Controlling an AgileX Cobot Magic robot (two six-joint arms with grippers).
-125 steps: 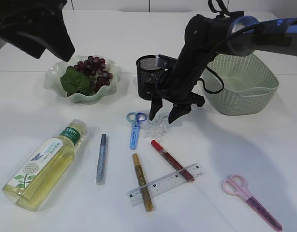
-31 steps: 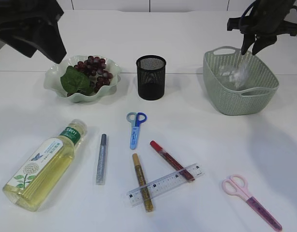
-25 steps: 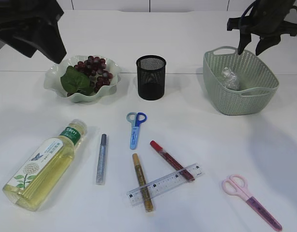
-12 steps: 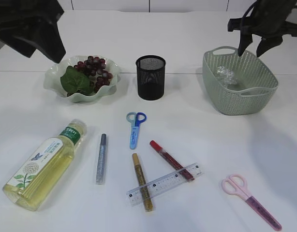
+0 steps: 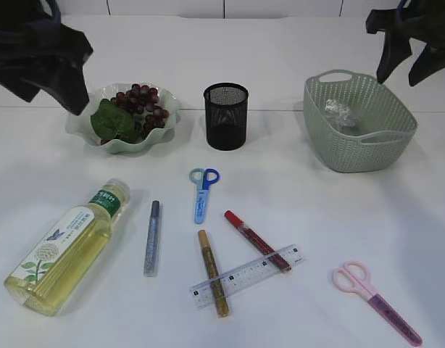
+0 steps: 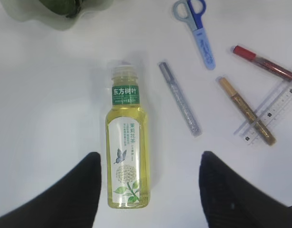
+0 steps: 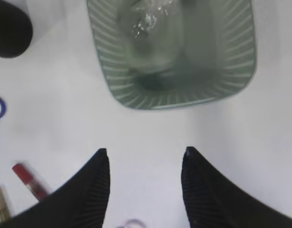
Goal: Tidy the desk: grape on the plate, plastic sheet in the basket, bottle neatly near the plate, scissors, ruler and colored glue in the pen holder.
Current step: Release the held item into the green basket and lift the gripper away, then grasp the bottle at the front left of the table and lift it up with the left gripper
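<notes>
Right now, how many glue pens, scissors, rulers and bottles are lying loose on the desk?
Glue pens: 3, silver, gold, red
Scissors: 2, blue, pink
Ruler: 1
Bottle: 1
Total: 7

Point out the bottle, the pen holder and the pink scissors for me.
bottle (image 6: 128, 156): left wrist view, on the label at mid-body.
pen holder (image 5: 225, 122): exterior view, on its front mesh wall.
pink scissors (image 5: 351, 277): exterior view, on the handle loops.

Exterior view slants down across the desk; both wrist views look straight down, sharing blue scissors (image 6: 198, 24).
</notes>
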